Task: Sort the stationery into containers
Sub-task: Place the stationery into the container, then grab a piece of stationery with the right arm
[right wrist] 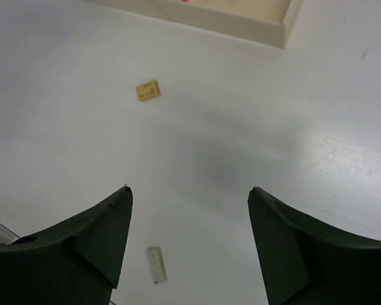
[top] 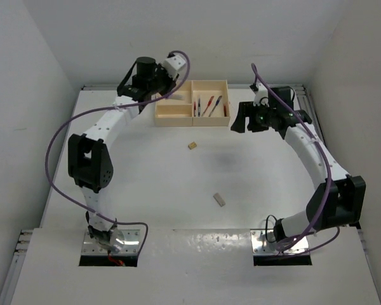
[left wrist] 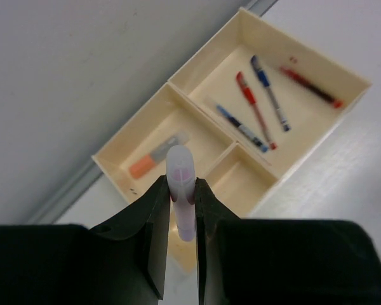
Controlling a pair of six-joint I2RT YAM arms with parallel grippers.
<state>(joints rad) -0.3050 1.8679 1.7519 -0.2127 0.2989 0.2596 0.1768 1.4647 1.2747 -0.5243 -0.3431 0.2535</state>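
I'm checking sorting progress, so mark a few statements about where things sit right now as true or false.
1. The left end effector is shut on a pale marker. True.
2. The right end effector grips the tan block. False: it is open, and the block lies on the table.
3. Four pens lie in the large compartment of the tray. True.
4. The orange marker lies on the table. False: it is in a small compartment.

A smooth, translucent plastic marker (left wrist: pixel 180 166) is pinched by the left gripper's (left wrist: pixel 181 190) matt black fingers (left wrist: pixel 149 219); ahead, a matt tray (left wrist: pixel 197 60) is seen.
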